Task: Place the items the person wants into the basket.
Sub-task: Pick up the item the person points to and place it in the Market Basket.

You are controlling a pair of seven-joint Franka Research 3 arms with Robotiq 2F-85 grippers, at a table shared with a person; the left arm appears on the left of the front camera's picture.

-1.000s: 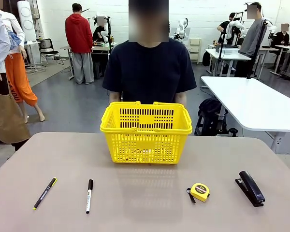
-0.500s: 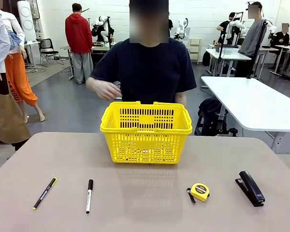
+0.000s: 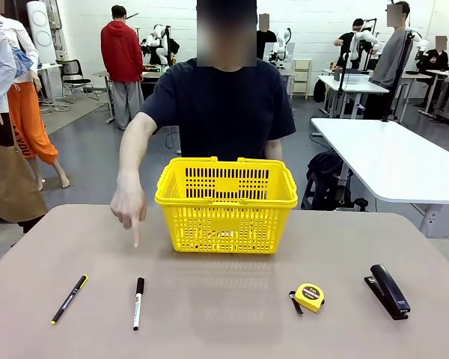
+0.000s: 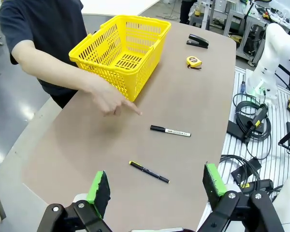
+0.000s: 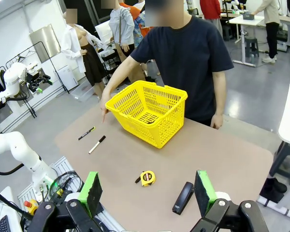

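Beside basket (image 3: pixel 226 206), person's hand (image 3: pixel 127 203) points down toward marker (image 3: pixel 138 303); left claw (image 4: pixel 155 175), right claw (image 5: pixel 146 178) spread wide, empty.

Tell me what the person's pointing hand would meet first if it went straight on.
Likely the table just short of the marker, since the hand points down at it; depth is unclear, so maybe the marker itself.

Tan counter (image 3: pixel 224 333): yellow lattice basket (image 3: pixel 226 224) far ctr; front L-R: black yellow-tipped pen (image 3: pixel 69 299), white black-capped marker (image 3: pixel 138 303), round yellow tape measure (image 3: pixel 309 297), black stapler (image 3: pixel 389 291).
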